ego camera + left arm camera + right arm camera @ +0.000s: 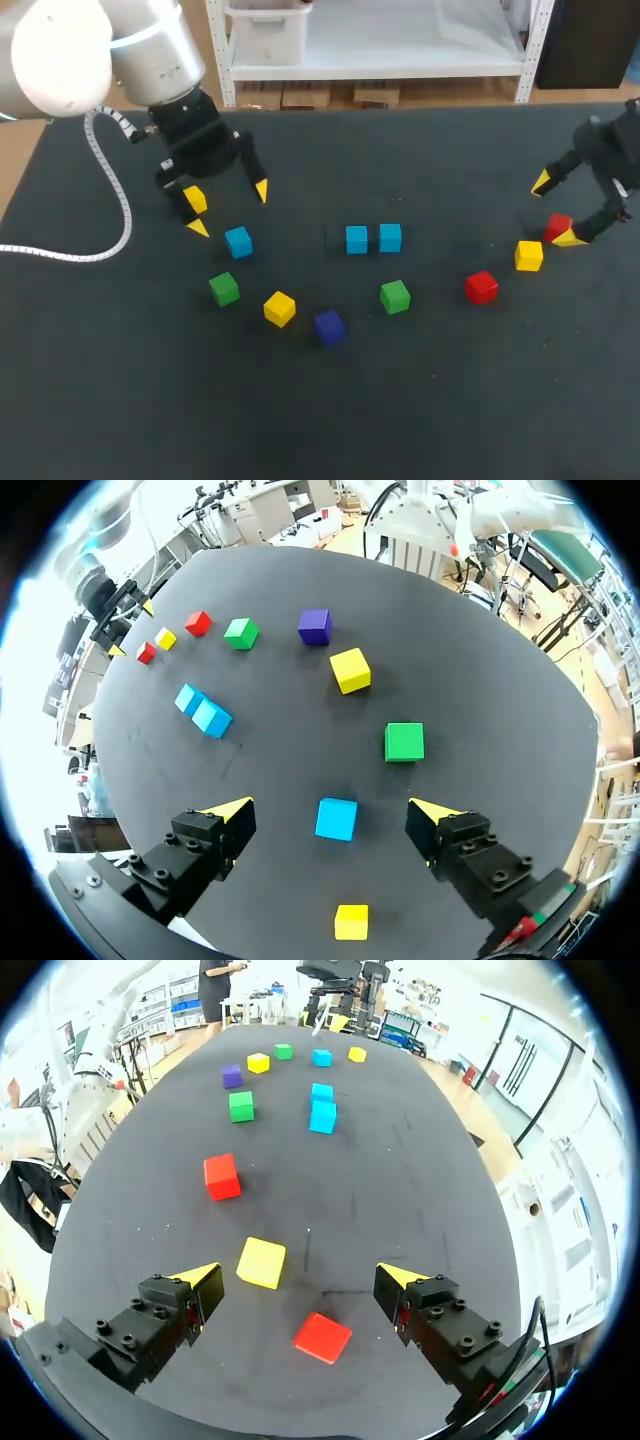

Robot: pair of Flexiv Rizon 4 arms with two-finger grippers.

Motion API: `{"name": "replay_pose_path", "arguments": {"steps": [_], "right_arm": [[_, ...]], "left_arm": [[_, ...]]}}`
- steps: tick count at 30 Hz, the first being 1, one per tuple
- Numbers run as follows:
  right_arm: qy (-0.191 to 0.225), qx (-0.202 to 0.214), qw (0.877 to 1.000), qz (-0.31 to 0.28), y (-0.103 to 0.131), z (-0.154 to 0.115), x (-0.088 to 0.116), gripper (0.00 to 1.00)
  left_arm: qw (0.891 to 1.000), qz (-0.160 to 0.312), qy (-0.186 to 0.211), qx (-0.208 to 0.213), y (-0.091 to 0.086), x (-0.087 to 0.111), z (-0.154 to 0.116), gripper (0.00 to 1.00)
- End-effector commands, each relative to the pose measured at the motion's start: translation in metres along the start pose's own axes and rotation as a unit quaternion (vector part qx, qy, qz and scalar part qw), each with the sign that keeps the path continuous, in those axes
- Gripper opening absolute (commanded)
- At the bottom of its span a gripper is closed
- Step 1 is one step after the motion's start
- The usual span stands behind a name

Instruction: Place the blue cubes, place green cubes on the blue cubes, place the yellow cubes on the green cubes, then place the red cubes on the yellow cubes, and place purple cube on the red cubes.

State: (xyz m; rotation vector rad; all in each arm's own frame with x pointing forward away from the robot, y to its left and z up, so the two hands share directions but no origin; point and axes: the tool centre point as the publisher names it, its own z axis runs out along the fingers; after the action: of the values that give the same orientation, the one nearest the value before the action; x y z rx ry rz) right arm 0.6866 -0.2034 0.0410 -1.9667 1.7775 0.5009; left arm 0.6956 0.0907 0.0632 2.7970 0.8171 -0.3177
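Blue cube [336,819] lies ahead of the wide-spread left hand [330,808]; right hand [297,1273] equally wide.

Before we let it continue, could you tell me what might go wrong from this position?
The left gripper hangs open over a blue cube, with a yellow cube close behind it; descending could knock that one. The right gripper is open above a red cube lying askew, so closing may twist it.

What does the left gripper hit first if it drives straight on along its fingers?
Probably the lone blue cube, which sits just ahead of the left gripper, centred between its open fingers in the wrist view. A yellow cube lies nearer, under the gripper, seemingly off that line. Depth is unclear.
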Motion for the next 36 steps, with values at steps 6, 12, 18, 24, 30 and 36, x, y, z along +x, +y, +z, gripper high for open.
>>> {"name": "replay_pose_path", "arguments": {"steps": [6, 12, 18, 24, 30, 36], "right_arm": [[0.000, -0.001, 1.000, 0.000, -0.001, 0.000, 0.000, 1.00], [0.000, -0.001, 1.000, 0.000, -0.001, 0.000, 0.000, 1.00], [0.000, -0.001, 1.000, 0.000, -0.001, 0.000, 0.000, 1.00], [0.000, -0.001, 1.000, 0.000, -0.001, 0.000, 0.000, 1.00], [0.000, -0.001, 1.000, 0.000, -0.001, 0.000, 0.000, 1.00], [0.000, -0.001, 1.000, 0.000, -0.001, 0.000, 0.000, 1.00]], "left_arm": [[0.999, 0.028, 0.001, 0.017, 0.000, 0.004, 0.012, 1.00], [0.999, 0.027, -0.001, 0.032, 0.000, 0.011, 0.027, 1.00], [0.999, 0.018, 0.001, 0.043, -0.002, 0.017, 0.039, 1.00], [0.999, 0.015, -0.001, 0.048, -0.003, 0.023, 0.047, 1.00], [0.998, 0.011, 0.008, 0.054, -0.002, 0.028, 0.051, 1.00], [0.999, 0.011, 0.005, 0.051, -0.002, 0.029, 0.053, 1.00]]}}
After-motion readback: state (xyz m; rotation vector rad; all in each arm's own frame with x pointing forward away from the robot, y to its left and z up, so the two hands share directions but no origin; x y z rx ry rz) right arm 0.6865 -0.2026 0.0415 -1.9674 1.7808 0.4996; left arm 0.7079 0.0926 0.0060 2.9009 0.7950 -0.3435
